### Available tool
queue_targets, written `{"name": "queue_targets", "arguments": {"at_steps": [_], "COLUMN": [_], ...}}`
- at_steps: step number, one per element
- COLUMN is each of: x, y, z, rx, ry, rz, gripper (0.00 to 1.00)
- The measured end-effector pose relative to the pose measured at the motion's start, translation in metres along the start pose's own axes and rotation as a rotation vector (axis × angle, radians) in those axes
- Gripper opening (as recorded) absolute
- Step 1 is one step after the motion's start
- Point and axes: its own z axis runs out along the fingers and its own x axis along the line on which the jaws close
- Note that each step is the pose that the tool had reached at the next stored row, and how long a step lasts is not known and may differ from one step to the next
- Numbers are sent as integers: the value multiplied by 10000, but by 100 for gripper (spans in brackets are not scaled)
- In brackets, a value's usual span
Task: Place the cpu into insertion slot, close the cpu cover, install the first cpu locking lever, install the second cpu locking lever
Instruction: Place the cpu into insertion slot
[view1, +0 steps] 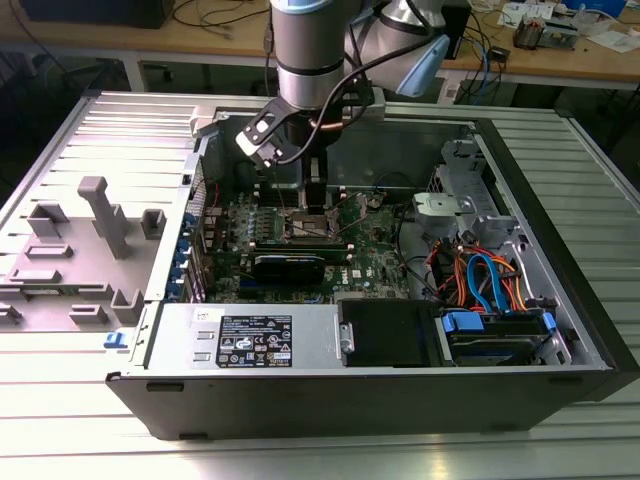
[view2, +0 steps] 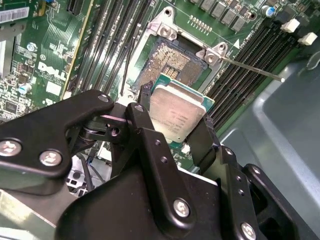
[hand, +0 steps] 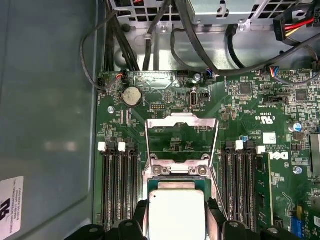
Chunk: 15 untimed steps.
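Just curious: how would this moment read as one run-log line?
fingers: gripping chip | chip: over socket, not seated | socket: empty | cover: raised

Silver-grey arm (view1: 310, 40) with a pale blue cap (view1: 420, 62); matte black gripper (view2: 176, 111) studded with silver screws.

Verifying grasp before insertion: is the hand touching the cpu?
Touching. In the second wrist view the hand clamps the cpu: its fingers sit flush against two opposite edges, no gap showing.
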Motion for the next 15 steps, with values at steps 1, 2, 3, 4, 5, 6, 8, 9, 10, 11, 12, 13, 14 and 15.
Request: {"name": "queue_targets", "arguments": {"at_steps": [1, 2, 3, 4, 5, 6, 8, 9, 10, 11, 12, 13, 14, 15], "x": [0, 0, 0, -1, -1, -1, -1, -1, -1, -1, -1, -1, -1, -1], "y": [-5, -9, -13, -19, -20, -21, -21, -22, -22, -25, -28, -28, -28, -28], "z": [6, 14, 20, 28, 29, 29, 31, 31, 31, 34, 37, 38, 38, 38], "rx": [-3, -6, -8, -10, -9, -9, -11, -11, -11, -11, -11, -10, -11, -10], "ry": [0, 0, 0, -1, -4, -3, -1, -1, -1, -1, -1, -1, -1, -1], "rz": [0, 0, 0, 0, -2, -3, 0, 0, 0, 0, 0, 0, 0, 0], "gripper": [55, 55, 55, 55, 55, 55, 55, 55, 55, 55, 55, 55, 55, 55]}}
